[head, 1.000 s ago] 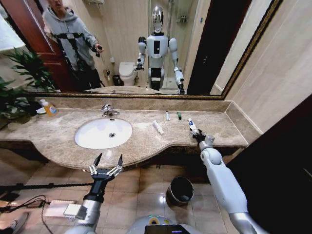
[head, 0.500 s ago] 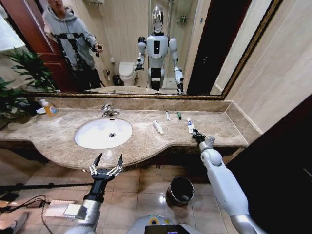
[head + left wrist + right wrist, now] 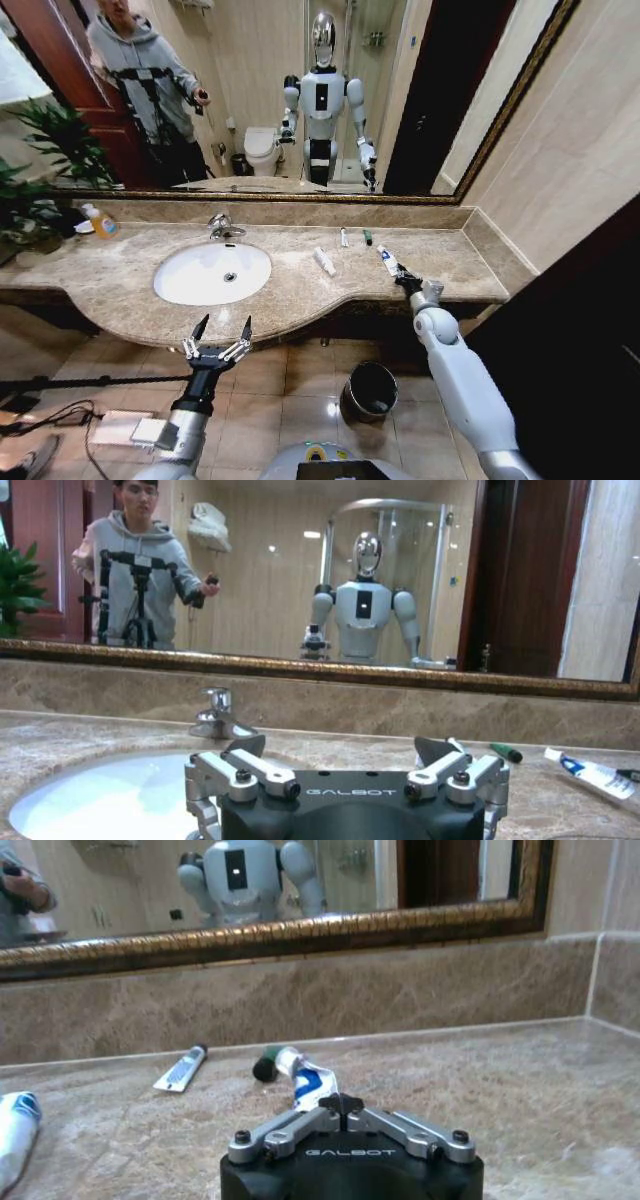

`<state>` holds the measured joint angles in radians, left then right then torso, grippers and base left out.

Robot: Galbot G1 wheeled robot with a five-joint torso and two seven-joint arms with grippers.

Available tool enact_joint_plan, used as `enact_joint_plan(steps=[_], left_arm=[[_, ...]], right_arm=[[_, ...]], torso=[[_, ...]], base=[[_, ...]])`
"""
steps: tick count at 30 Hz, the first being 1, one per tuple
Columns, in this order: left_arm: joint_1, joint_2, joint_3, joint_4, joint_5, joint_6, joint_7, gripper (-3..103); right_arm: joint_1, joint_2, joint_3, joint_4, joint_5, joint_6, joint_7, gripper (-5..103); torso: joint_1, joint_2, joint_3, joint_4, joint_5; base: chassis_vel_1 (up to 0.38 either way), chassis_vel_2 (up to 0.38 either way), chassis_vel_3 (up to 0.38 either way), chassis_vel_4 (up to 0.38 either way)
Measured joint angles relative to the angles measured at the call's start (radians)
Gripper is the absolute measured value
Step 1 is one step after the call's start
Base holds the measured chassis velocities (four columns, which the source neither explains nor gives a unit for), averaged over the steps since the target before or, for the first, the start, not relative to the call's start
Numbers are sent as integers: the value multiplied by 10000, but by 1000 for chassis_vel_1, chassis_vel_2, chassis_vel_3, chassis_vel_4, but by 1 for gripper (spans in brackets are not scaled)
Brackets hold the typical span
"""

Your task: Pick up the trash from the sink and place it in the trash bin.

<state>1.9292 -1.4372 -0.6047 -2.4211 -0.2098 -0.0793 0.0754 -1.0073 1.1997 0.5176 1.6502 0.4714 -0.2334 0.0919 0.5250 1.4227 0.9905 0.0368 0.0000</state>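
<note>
One tube just clamped and tilted up off the surface, right side.
Right gripper [image 3: 398,275] jaws together on the white tube with blue marks [image 3: 387,260], now lifted at an angle versus flat before; grasp looks done, carry to the bin [image 3: 368,391] next. Left gripper [image 3: 217,333] idle below the sink [image 3: 212,272], jaws apart.

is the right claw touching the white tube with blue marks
Touching: in the right wrist view, the right claw is shut on the white tube with blue marks, its tips pinching one end.
</note>
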Motion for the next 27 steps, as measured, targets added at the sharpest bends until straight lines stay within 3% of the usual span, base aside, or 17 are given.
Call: enact_joint_plan(steps=[10, 15, 18, 27], left_arm=[[0, 0, 0, 0, 0, 0, 0, 100], [0, 1, 0, 0, 0, 0, 0, 100], [0, 0, 0, 0, 0, 0, 0, 100], [0, 0, 0, 0, 0, 0, 1, 100]], right_arm=[[-1702, -282, 554, 2319, -4, 114, -66, 0], [-3268, -236, 999, 3449, 116, 1202, -457, 0], [-4919, 110, 1299, 4290, -366, 2310, -632, 0], [-7453, 996, 1229, 4772, -1295, 3787, -734, 0]], torso=[[0, 0, -1, 2, 0], [0, 0, -1, 0, 0], [-1, 1, -1, -2, -1], [-1, 1, -2, -1, 1]], base=[[0, 0, 0, 0], [0, 0, 0, 0], [0, 0, 0, 0], [0, 0, 0, 0]])
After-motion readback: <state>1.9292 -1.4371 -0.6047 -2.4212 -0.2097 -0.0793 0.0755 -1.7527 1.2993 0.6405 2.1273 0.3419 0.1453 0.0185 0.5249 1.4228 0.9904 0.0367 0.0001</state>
